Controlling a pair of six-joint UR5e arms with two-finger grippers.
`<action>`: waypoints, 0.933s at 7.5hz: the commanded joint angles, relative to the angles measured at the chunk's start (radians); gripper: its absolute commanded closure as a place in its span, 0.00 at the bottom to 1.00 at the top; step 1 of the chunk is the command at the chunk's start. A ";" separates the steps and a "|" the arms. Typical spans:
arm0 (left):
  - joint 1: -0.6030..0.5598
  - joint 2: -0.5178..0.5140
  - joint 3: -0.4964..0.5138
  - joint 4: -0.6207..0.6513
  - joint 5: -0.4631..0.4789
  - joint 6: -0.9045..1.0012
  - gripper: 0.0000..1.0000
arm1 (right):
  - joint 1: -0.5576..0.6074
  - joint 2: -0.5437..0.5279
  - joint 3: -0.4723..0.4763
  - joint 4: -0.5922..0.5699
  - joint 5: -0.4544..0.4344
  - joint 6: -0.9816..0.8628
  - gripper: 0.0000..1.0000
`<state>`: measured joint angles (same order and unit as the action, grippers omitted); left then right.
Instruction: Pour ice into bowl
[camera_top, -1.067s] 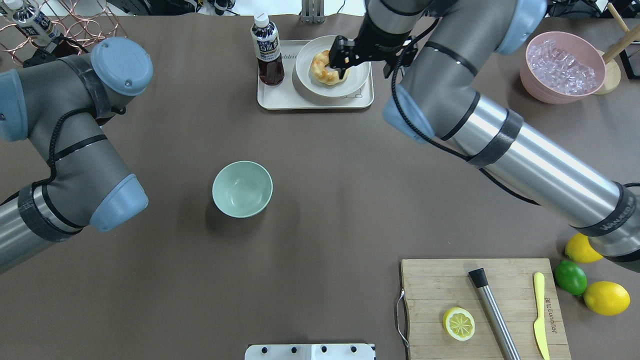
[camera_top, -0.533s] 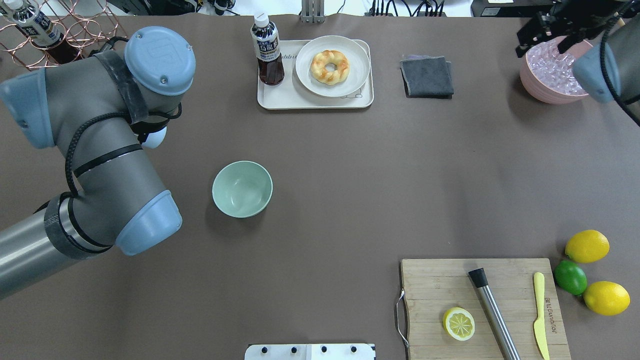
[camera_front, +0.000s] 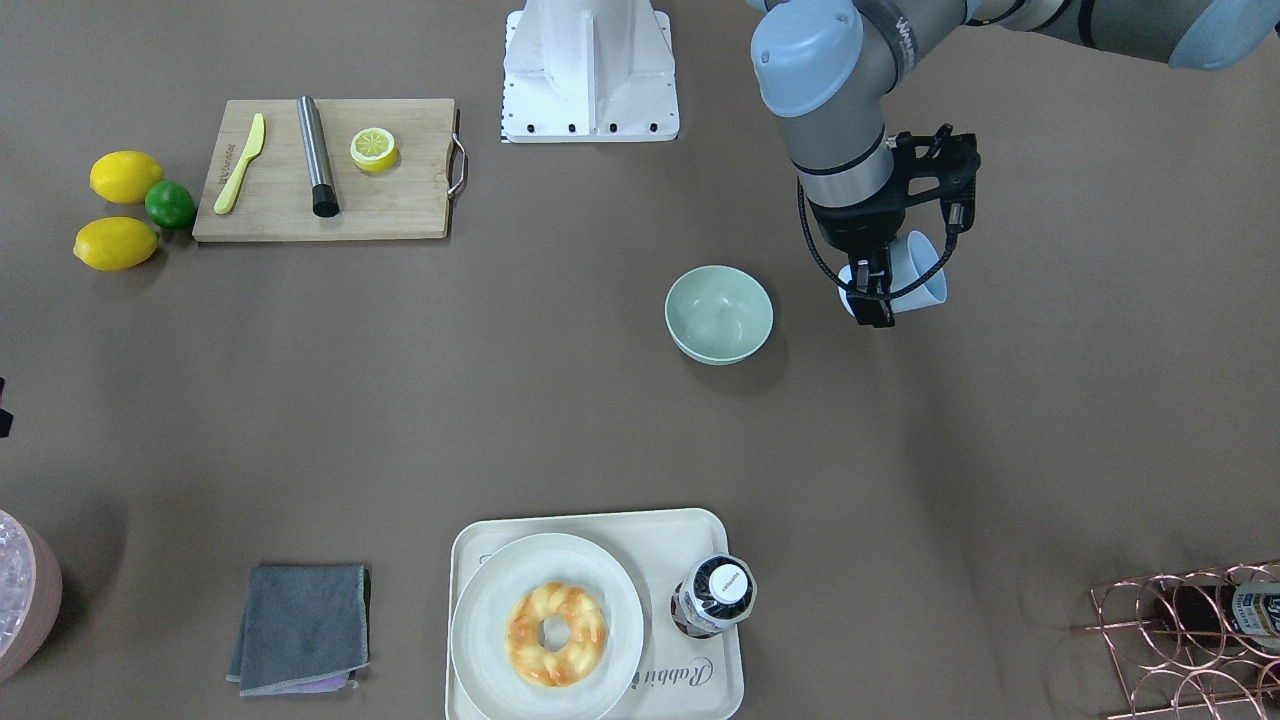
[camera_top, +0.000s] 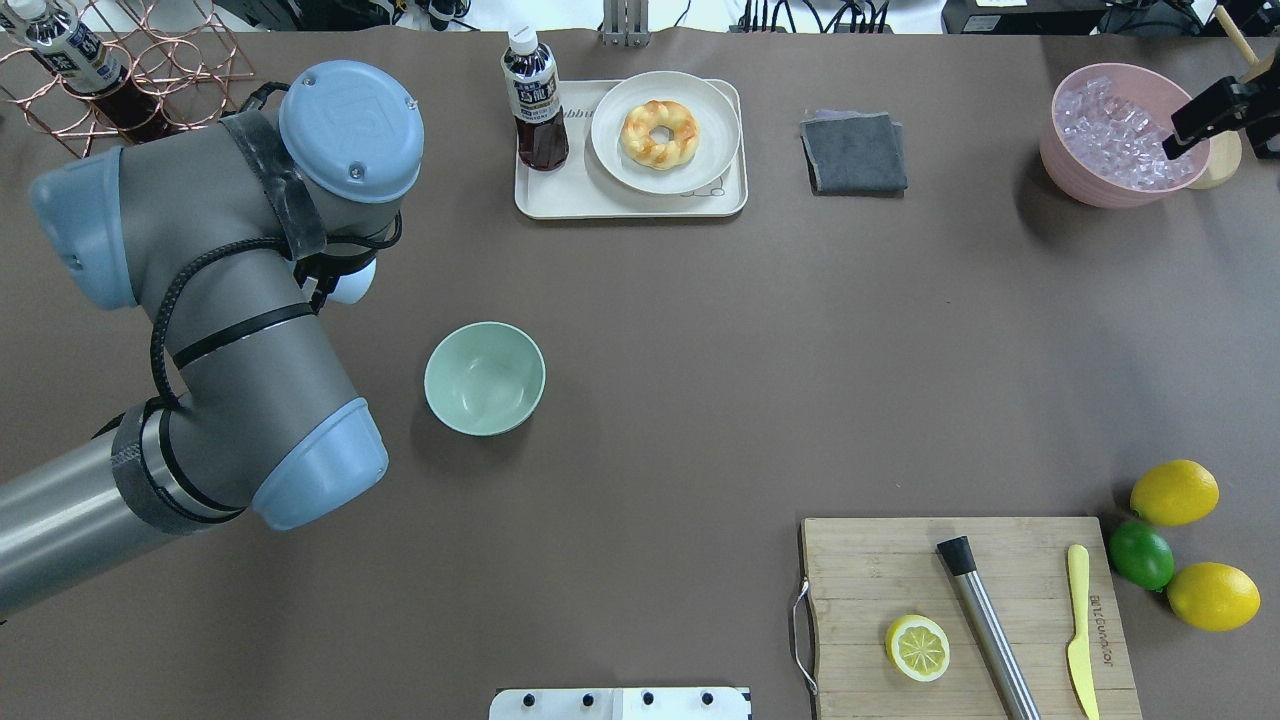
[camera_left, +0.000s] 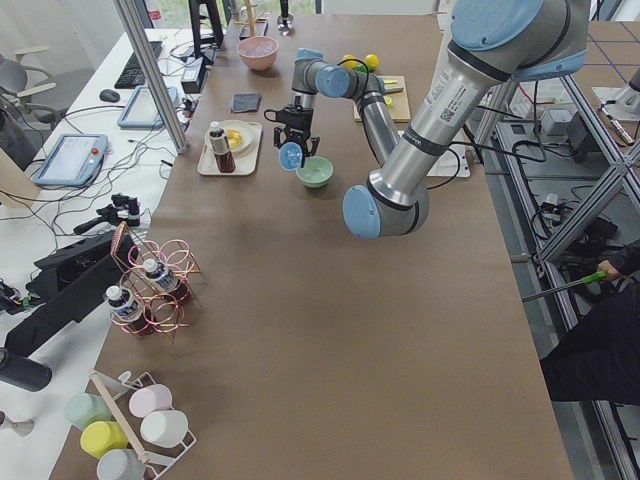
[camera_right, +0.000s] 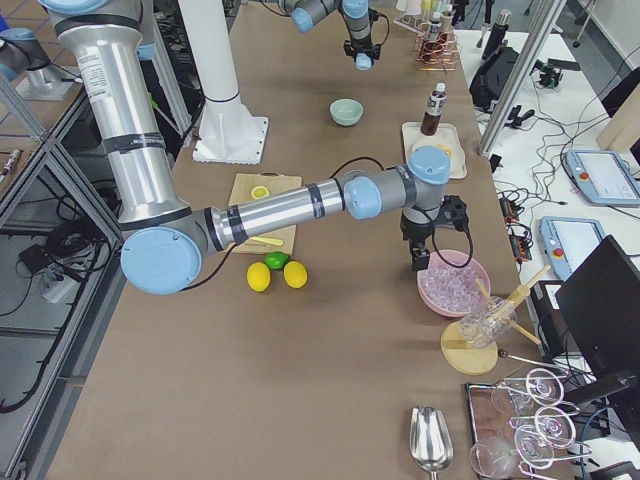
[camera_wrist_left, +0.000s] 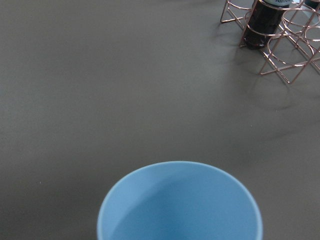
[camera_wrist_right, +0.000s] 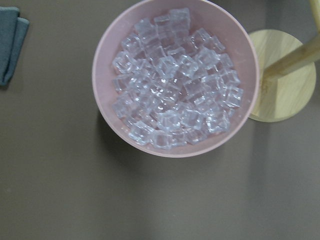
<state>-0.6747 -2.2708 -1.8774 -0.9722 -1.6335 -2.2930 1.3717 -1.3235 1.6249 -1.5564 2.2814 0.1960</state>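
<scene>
Front view: left gripper (camera_front: 868, 292) hangs above the bench (camera_front: 560, 420), clamped on a blue cup (camera_front: 918, 272) that is tipped on its side, wide end turned away from the bowl (camera_front: 718, 313). Cup and bowl are just beside each other, not touching. The bowl stands upright near the bench's middle, somewhat toward the edge at the robot's left

Overhead view: the left arm hides most of the cup. The right gripper (camera_top: 1215, 112) is at the bench's far right corner, over the rim of a pink tub (camera_top: 1062, 168) heaped with clear lumps. The frame edge cuts it off, so whether its jaws stand wide or narrow cannot be told

Left view: the cup hangs clear of the bench, close by the bowl

Right view: the right gripper points down over the tub's rim

Left wrist view: the cup's rim fills the lower frame; whether ice lies inside cannot be told. A copper rack (camera_wrist_left: 282, 47) stands at the top right

Right wrist view: the tub lies straight below, with a wooden stand (camera_wrist_right: 282, 82) just beside it
</scene>
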 joint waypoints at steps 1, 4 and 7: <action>0.003 -0.033 0.003 -0.063 -0.018 -0.055 0.49 | 0.065 -0.090 -0.037 0.056 0.036 -0.044 0.01; 0.096 -0.032 0.024 -0.193 -0.034 -0.173 0.49 | 0.118 -0.143 -0.120 0.205 0.062 -0.082 0.01; 0.132 -0.030 0.066 -0.354 -0.042 -0.259 0.49 | 0.128 -0.171 -0.112 0.196 0.058 -0.047 0.01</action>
<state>-0.5622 -2.3016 -1.8242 -1.2438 -1.6737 -2.5021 1.4940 -1.4776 1.5101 -1.3571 2.3420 0.1222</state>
